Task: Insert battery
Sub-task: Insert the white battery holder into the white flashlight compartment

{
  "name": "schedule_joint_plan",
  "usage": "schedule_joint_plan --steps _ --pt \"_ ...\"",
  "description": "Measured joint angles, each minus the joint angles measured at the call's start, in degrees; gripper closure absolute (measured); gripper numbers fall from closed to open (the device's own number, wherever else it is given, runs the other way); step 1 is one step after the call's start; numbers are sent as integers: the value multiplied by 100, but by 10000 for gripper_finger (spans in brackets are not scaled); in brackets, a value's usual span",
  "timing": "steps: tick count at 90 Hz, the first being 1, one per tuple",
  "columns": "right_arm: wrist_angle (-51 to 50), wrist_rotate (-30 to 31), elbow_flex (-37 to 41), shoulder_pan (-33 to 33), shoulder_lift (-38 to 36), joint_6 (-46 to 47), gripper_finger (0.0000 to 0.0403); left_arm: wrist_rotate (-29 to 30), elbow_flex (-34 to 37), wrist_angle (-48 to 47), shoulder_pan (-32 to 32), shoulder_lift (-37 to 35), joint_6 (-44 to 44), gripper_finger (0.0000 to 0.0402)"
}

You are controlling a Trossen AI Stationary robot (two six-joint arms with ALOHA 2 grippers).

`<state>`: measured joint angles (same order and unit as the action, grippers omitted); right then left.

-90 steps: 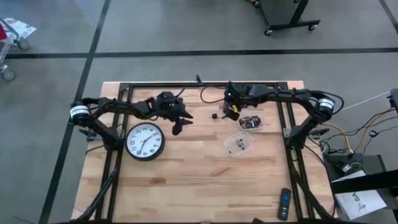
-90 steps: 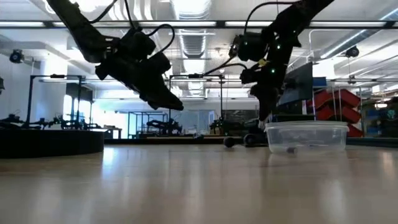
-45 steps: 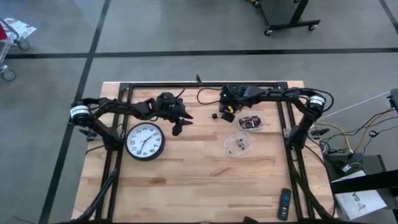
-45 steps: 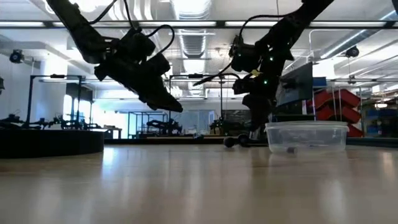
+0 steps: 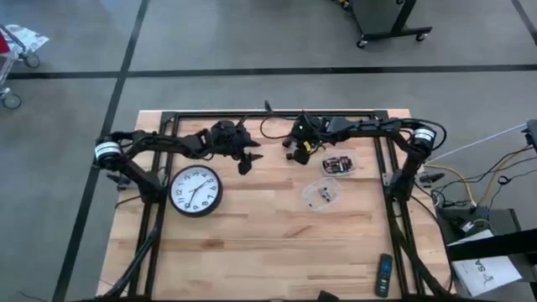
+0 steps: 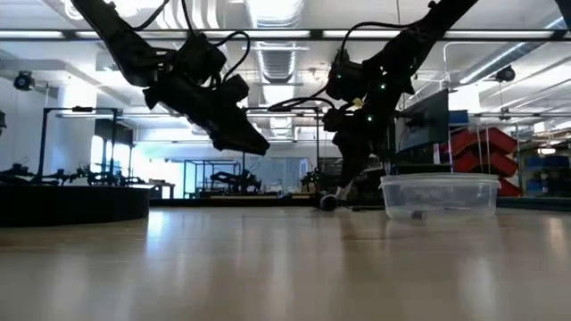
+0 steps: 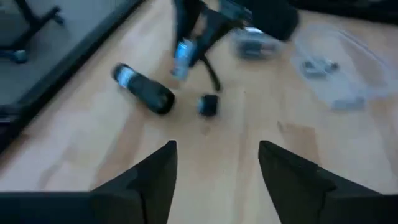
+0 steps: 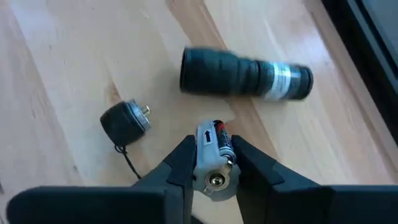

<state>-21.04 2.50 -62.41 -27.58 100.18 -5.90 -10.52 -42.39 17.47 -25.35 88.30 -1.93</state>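
A black flashlight body [image 8: 245, 79] lies on its side on the wooden table, with its black end cap [image 8: 124, 122] and cord beside it. My right gripper [image 8: 213, 163] hangs just above them, shut on a silver battery [image 8: 212, 149] marked with an arrow. The left wrist view shows the same flashlight body [image 7: 144, 92], cap [image 7: 208, 104] and held battery [image 7: 182, 53]. My left gripper [image 7: 214, 168] hovers open above the table, to the left of these things, with nothing between its fingers. From above, the left gripper [image 5: 246, 161] and right gripper [image 5: 291, 153] are close together. My right gripper pinches the battery's side walls [image 8: 205, 163] between its two fingers. The battery lies roughly along the fingers, one terminal end [image 8: 215, 181] turned back toward the wrist. The fingers slant down from above. The battery is clear of the table, above the gap between cap and flashlight body.
A round wall clock [image 5: 195, 190] lies face up at the left. A clear tub of small parts [image 5: 338, 165] and a second clear container [image 5: 322, 193] sit right of the grippers. A remote [image 5: 383, 274] lies at the near right. Bare wood fills the near half.
My right gripper has carried the battery toward the table's left edge and down, ending just over the flashlight parts. My left gripper has shifted slightly toward the far edge and stays open.
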Motion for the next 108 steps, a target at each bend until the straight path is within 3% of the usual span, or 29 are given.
schedule_joint_plan --steps 35,43,59,88,108 --pt "2 55 6 136 -612 162 342 118 -1392 -49 -45 1857 309 166" --pt "-23 53 15 235 -672 216 348 412 -1598 -44 -45 2115 412 167" --pt "-13 53 26 517 -708 350 336 1437 -1688 -29 -134 2252 288 167" --pt "72 342 35 1008 -702 471 346 1463 -1690 344 -538 2614 359 142" --pt "66 358 35 1100 -701 591 337 1596 -1734 386 -585 2665 202 153"
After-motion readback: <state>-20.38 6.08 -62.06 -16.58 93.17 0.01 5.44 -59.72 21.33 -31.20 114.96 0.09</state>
